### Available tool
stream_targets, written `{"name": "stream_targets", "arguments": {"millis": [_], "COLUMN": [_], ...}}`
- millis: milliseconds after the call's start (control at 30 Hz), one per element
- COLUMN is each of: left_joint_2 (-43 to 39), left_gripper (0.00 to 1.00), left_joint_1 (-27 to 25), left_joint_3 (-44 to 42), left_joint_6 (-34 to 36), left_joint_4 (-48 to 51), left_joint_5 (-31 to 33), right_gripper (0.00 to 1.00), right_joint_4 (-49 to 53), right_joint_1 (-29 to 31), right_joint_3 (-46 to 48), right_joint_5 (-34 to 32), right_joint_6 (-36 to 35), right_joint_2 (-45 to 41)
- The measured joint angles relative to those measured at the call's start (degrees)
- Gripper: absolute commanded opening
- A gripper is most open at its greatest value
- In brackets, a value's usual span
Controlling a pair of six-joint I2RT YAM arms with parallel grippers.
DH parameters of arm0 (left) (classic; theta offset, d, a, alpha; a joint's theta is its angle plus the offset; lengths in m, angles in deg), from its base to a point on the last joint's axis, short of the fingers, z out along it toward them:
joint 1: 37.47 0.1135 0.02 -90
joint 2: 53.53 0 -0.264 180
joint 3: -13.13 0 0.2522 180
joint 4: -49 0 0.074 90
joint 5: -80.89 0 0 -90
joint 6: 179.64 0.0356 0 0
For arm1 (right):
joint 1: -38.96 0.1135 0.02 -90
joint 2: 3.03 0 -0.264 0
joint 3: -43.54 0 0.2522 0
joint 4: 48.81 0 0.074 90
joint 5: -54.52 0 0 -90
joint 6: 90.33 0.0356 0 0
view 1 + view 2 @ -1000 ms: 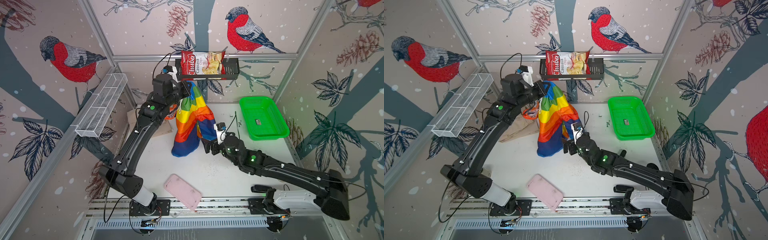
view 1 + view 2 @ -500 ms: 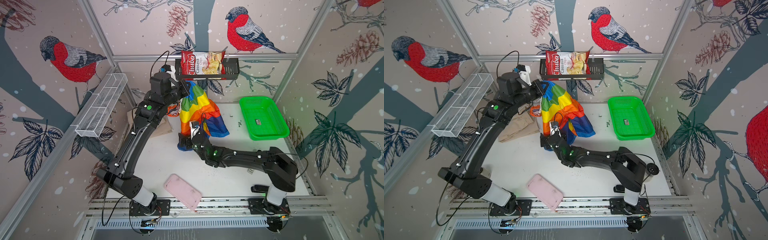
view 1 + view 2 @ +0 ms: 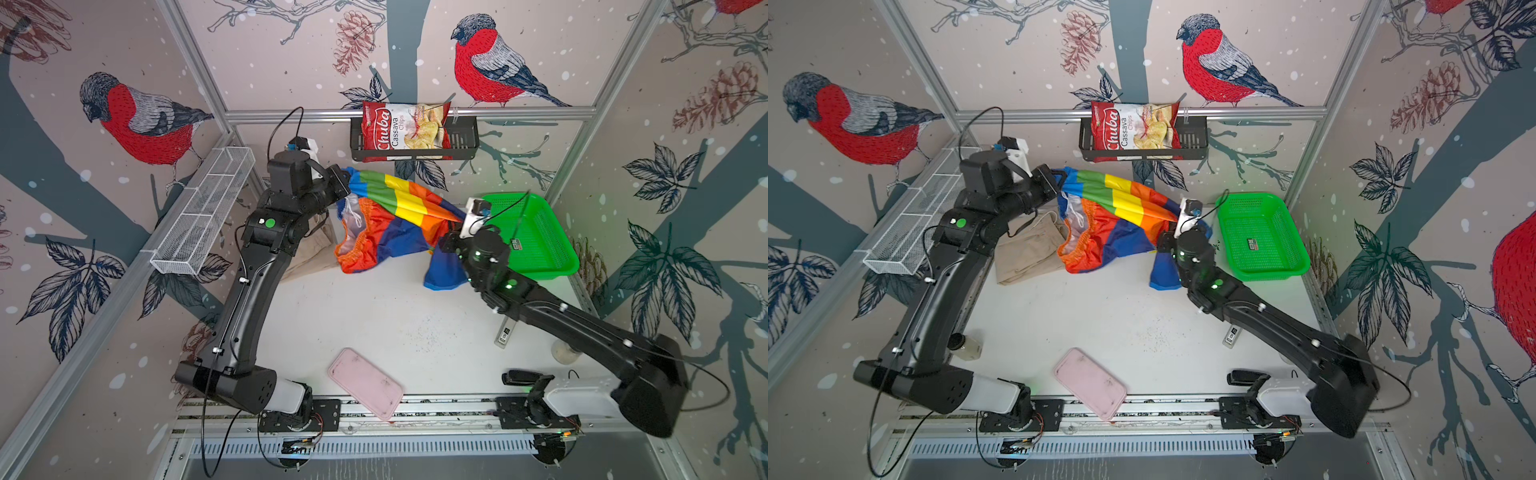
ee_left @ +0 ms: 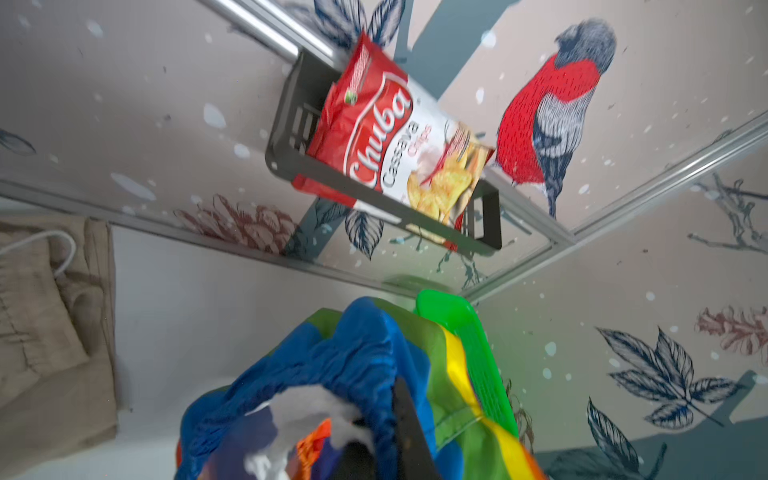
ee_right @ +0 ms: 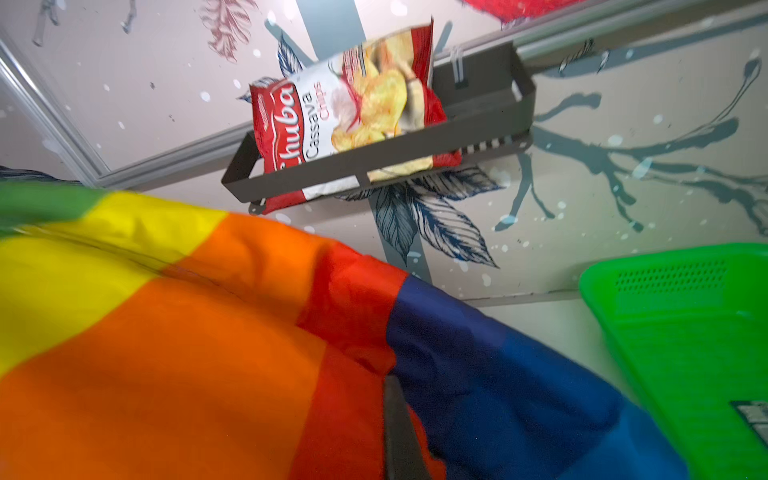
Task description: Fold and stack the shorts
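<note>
Top views: spread above tabletop (image 3: pixel 374 316), striped shorts (image 3: pixel 399 212) clamped at waistband by left tool (image 3: pixel 347 183), at leg by right tool (image 3: pixel 449 237); beige shorts (image 3: pixel 1030 253) lying alongside.

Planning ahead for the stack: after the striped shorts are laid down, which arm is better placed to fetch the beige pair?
Likely the left. The beige shorts lie close by the left gripper, while the right gripper, shut on the striped shorts, is over by the green basket.
</note>
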Motion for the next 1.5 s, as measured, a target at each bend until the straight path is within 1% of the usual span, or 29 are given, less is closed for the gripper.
{"name": "stream_targets", "arguments": {"millis": [100, 233, 400, 500, 567, 667, 733, 800, 867, 900, 933, 967, 1033, 1067, 1100, 1167, 1200, 1300, 1367, 1433, 1500], "left_joint_2": [0.22, 0.98, 0.09, -0.92, -0.59, 2.36, 5.99, 11.32, 16.85, 19.89, 22.38, 25.22, 29.27, 31.19, 32.72, 34.6, 35.04, 34.82, 33.55, 30.77, 26.45], "left_gripper": [0.0, 0.0, 0.0, 0.0, 0.0, 0.0, 0.0, 0.0, 0.0, 0.0, 0.0, 0.1, 0.39, 0.54, 0.61, 0.69, 0.72, 0.78, 0.79, 0.79, 0.79], "left_joint_1": [0.35, 0.35, 0.57, 0.74, 0.9, 1.05, 1.27, 1.6, 2.03, 2.36, 2.58, 2.84, 3.15, 3.34, 3.65, 4.28, 4.63, 5.14, 5.42, 5.62, 5.7], "left_joint_3": [-1.57, -3.48, -7.08, -10.78, -13.18, -15.8, -16.7, -16.76, -15.56, -14.36, -13.03, -11.43, -9.16, -8.13, -7.41, -6.73, -6.62, -6.4, -6.91, -8.9, -12.79], "left_joint_6": [-0.24, -0.63, -1.18, -1.51, -1.49, -1.31, -0.76, -0.39, -0.42, -0.42, -0.44, -0.42, -0.39, -0.33, -0.42, -0.39, -0.48, -0.42, -0.39, -0.39, -0.42], "left_joint_4": [-0.35, -1.07, -2.62, -3.98, -4.33, -5.01, -5.22, -5.57, -5.38, -5.25, -5.03, -4.76, -4.55, -4.39, -4.26, -3.72, -3.26, -3.06, -3.02, -3.28, -4.48], "left_joint_5": [-4.09, -8.94, -11.17, -11.21, -10.97, -10.14, -9.79, -9.46, -9.18, -8.79, -8.37, -7.76, -6.97, -6.51, -5.84, -5.29, -5.18, -5.07, -5.01, -3.54, -3.02], "right_gripper": [0.0, 0.0, 0.0, 0.0, 0.01, 0.01, 0.0, 0.0, 0.0, 0.02, 0.04, 0.1, 0.33, 0.5, 0.62, 0.74, 0.78, 0.84, 0.85, 0.86, 0.87], "right_joint_4": [4.63, 12.48, 19.3, 20.74, 20.7, 19.34, 17.42, 15.78, 15.87, 16.04, 16.24, 16.31, 16.68, 17.49, 18.27, 19.45, 19.82, 21.14, 21.44, 21.84, 22.25], "right_joint_1": [-2.99, -6.82, -7.82, -8.33, -9.81, -13.92, -16.68, -19.21, -20.41, -20.65, -20.72, -20.7, -20.55, -20.5, -20.61, -20.68, -20.68, -20.59, -20.52, -20.48, -20.28], "right_joint_3": [0.28, -1.66, -3.32, -3.69, -4.0, -3.82, -3.39, -4.39, -8.17, -10.84, -13.03, -15.63, -20.33, -22.32, -24.13, -26.75, -28.04, -31.19, -32.24, -32.41, -32.39], "right_joint_5": [3.48, 9.49, 14.95, 15.8, 15.93, 18.95, 22.27, 25.81, 27.47, 27.87, 27.78, 27.3, 25.68, 24.02, 22.38, 19.89, 18.51, 15.21, 13.4, 11.96, 10.58], "right_joint_6": [-1.22, -1.99, -1.42, -0.81, -0.66, -0.26, 0.46, 1.07, 2.1, 2.12, 2.14, 2.14, 2.12, 2.25, 2.05, 1.9, 1.66, 0.55, 0.26, -0.79, -1.14], "right_joint_2": [-5.62, -8.28, -10.01, -8.98, -6.25, 0.83, 6.99, 14.91, 22.91, 26.93, 29.88, 33.16, 38.82, 41.22, 43.12, 45.66, 46.53, 48.11, 48.41, 48.24, 47.8]}}
